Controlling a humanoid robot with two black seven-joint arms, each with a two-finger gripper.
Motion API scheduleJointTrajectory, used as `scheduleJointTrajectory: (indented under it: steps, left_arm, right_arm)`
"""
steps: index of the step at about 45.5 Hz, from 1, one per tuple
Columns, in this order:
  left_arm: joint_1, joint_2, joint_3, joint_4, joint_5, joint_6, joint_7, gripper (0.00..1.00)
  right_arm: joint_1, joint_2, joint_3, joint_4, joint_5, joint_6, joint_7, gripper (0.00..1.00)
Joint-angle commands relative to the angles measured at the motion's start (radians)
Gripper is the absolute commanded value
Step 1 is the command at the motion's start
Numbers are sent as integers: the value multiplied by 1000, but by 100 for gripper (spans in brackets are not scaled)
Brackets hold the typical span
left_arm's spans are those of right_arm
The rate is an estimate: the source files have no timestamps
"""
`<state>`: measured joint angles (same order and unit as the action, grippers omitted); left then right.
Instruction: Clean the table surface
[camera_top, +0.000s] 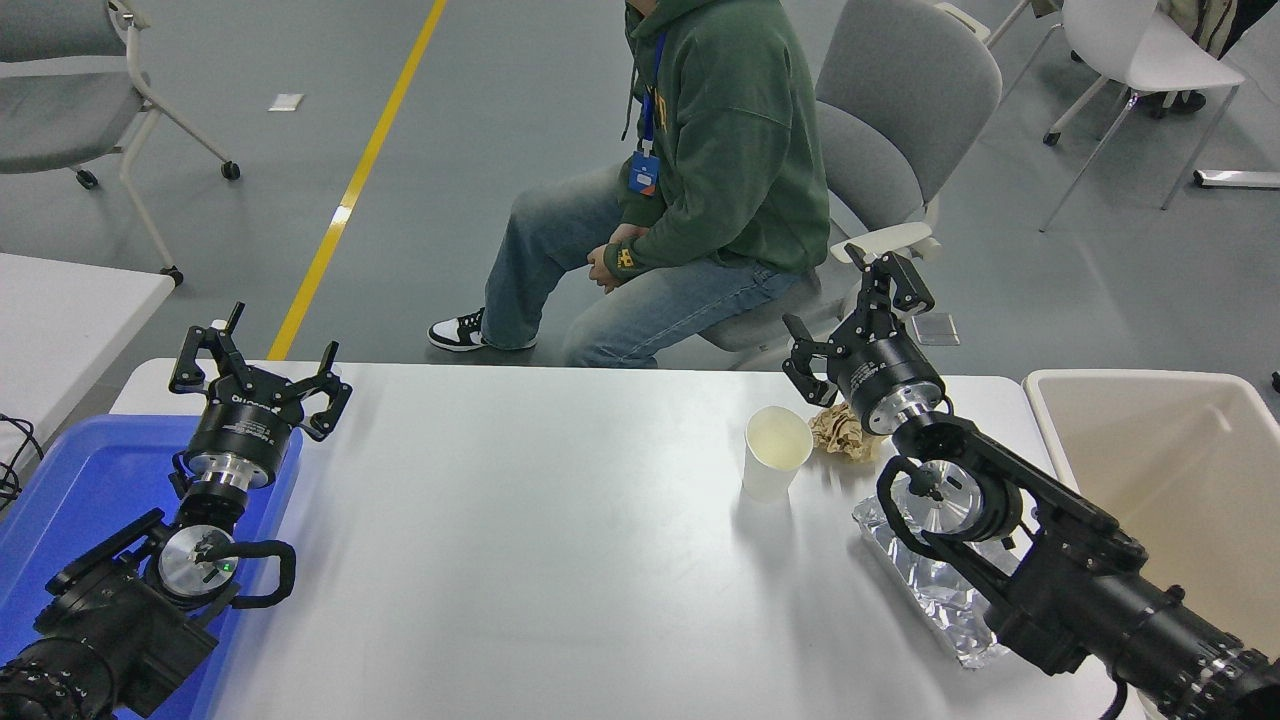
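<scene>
From the head view, the table surface (560, 560) fills the lower half of the picture, glossy white, its far edge running across the middle. The right gripper (858, 318) is raised over the table's far right part, at about two o'clock from the table's centre, fingers spread wide apart and holding nothing; the tabletop lies below and toward seven o'clock of it. Just under its wrist sits a crumpled brown paper ball (845, 432), partly hidden by the gripper body. At nine o'clock from the ball, just beside it, a white paper cup (776, 455) stands upright. A crinkled foil tray (940, 590) lies at five o'clock from the cup, half covered by the right arm. The left gripper (260, 372) is parked at the far left, open too, over the edge of a blue tray (70, 500). A beige bin (1180, 480) stands just beside the table's right end. At twelve o'clock, beyond the table, a person in a green hoodie (735, 140) sits on a grey chair (900, 110).
</scene>
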<state>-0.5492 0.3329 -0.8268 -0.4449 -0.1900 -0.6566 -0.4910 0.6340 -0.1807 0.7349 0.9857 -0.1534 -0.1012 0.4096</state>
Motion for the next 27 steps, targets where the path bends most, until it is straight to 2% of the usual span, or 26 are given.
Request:
scheduleJointTrajectory:
  steps: [1,27]
  left_arm:
    - [0,0,0,0,1,0,2,100]
    - [0,0,0,0,1,0,0,100]
  right_arm:
    - [1,1,0,1,0,0,0,100]
    - [4,-16,0,-1,0,1,-3,100]
